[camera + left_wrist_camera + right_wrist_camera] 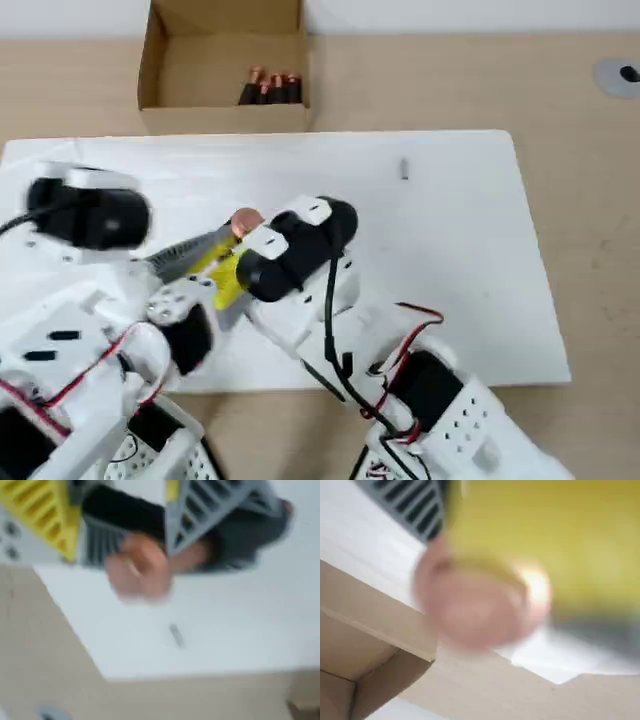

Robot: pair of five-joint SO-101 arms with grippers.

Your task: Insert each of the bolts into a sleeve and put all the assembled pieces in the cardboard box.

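A copper-coloured bolt (247, 220) is held above the white mat (450, 260) where the two grippers meet. In the right wrist view the bolt (480, 605) sits close up against a yellow finger (545, 540), so my right gripper (243, 232) looks shut on it. My left gripper (222, 252) comes in from the left; in its own view the bolt (142, 567) lies between its yellow finger (42, 515) and grey finger (210, 510), which stand apart. A small grey object (404, 168) lies loose on the mat. The cardboard box (160, 70) stands behind the mat.
Several assembled pieces (270, 88) with copper ends lie in the box's front right corner. The box wall (365, 630) shows in the right wrist view. A grey round fitting (620, 75) sits in the wooden table at the far right. The right half of the mat holds just the small grey object.
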